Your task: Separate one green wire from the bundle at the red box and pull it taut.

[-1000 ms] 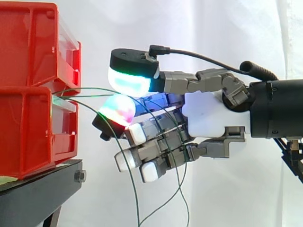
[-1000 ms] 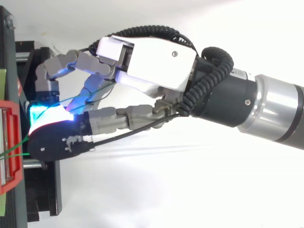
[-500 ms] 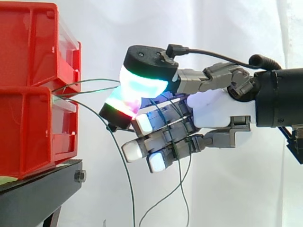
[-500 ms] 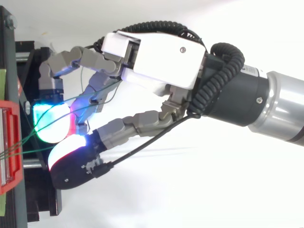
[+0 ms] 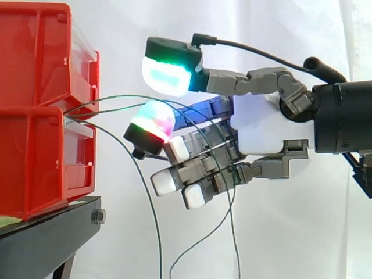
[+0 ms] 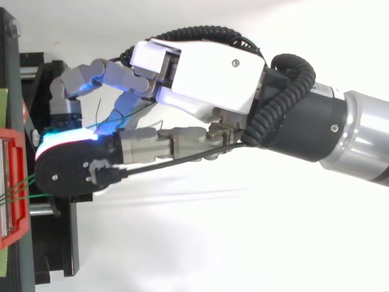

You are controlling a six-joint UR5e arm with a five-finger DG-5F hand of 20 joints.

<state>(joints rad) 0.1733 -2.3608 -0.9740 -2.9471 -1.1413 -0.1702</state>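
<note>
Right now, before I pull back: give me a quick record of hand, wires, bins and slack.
hand: beside the red bins, not touching them
green wires: several, leaving between the two stacked bins, running to the hand
slack: wires arc and hang in loops below the hand; none taut
one wire separated: cannot tell
black stand: under the bins

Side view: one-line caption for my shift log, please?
Hand at the stacked red bins, with green wires running from the bins across it and hanging slack below.

We note robot lab test rig: plain white curtain as backdrop, stacked red bins on black stand with bolt head at its edge, industrial robot arm reaching in level from right side.
</note>
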